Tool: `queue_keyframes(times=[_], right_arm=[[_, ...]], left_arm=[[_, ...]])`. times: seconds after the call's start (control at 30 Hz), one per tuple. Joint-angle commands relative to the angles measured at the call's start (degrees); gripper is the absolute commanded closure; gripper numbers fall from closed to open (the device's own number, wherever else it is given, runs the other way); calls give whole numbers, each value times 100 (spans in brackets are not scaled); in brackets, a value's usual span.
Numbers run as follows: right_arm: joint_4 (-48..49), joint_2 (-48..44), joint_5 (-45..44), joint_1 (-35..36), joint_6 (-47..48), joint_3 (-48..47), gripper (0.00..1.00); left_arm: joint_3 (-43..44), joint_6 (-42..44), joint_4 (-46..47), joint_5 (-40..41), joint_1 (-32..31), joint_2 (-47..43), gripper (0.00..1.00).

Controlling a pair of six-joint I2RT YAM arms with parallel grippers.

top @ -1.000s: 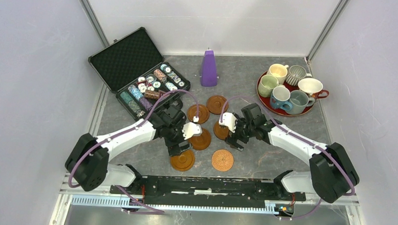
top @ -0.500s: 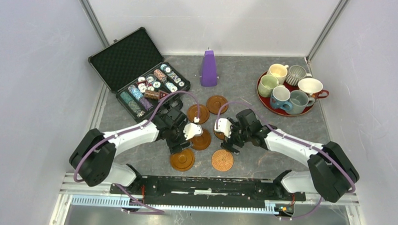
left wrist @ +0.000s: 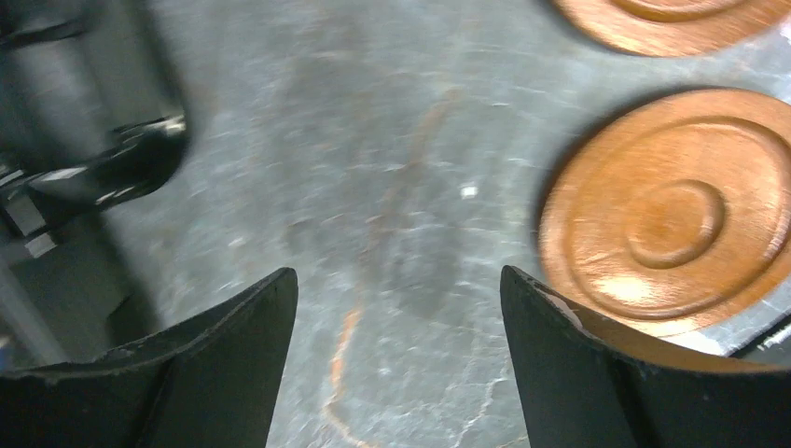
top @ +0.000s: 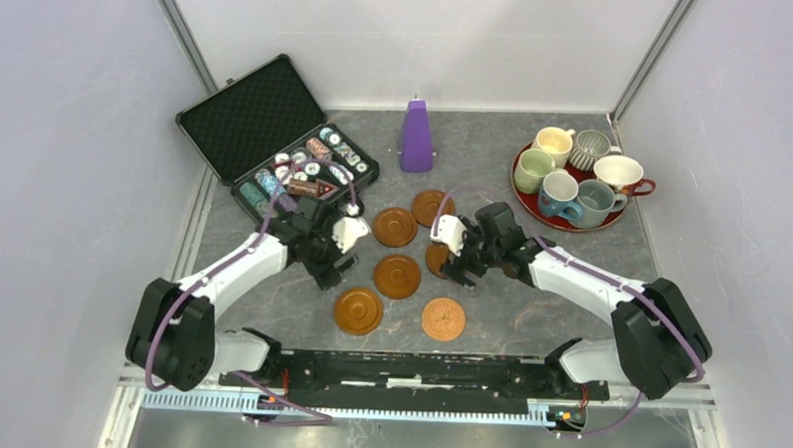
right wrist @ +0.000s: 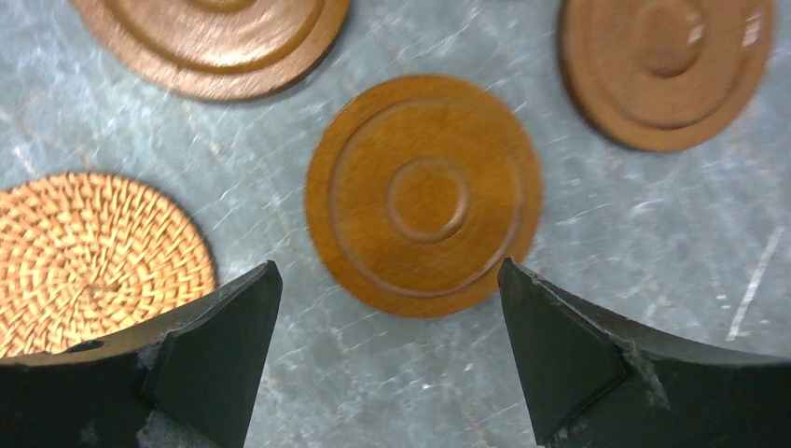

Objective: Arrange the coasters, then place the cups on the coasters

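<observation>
Several brown coasters lie mid-table: ringed ones [top: 394, 226], [top: 432, 206], [top: 398, 276], [top: 358, 310], a woven one [top: 443, 318], and one [top: 435, 257] partly under my right gripper [top: 462, 274]. That gripper [right wrist: 389, 271] is open, hovering above a ringed coaster [right wrist: 424, 196], with the woven coaster [right wrist: 93, 257] to its left. My left gripper [top: 333, 270] stands open over bare table [left wrist: 396, 275], just left of a ringed coaster [left wrist: 672, 215]. Several cups, among them blue [top: 558, 193], red [top: 621, 173] and cream [top: 554, 142], stand at the far right.
The cups sit on a red round tray [top: 570, 227]. An open black case of poker chips [top: 276, 140] lies at the back left. A purple cone [top: 417, 135] stands at the back centre. Walls close in both sides.
My left arm has drawn back to the left, off the coasters, and its jaws are still open. The near-left coaster shifted slightly left. My right gripper edged toward the back.
</observation>
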State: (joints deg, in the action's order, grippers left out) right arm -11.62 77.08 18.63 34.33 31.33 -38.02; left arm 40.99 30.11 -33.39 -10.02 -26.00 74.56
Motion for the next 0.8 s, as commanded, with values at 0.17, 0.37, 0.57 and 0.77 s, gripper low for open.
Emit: queue_keyframes(times=[0.17, 0.37, 0.57, 0.77], right_arm=[[867, 939, 132, 85, -647, -1541, 10], [1118, 2172, 56, 240, -1082, -2899, 14], [1388, 3210, -242, 449, -1320, -3987, 16], [1665, 3912, -170, 581, -1611, -4534, 17]], left_arm=[[269, -7, 377, 187, 1685, -357, 20], [213, -582, 1383, 929, 1712, 260, 34], [169, -749, 1824, 1794, 1773, 816, 45], [232, -822, 2335, 2320, 2369, 1217, 53]])
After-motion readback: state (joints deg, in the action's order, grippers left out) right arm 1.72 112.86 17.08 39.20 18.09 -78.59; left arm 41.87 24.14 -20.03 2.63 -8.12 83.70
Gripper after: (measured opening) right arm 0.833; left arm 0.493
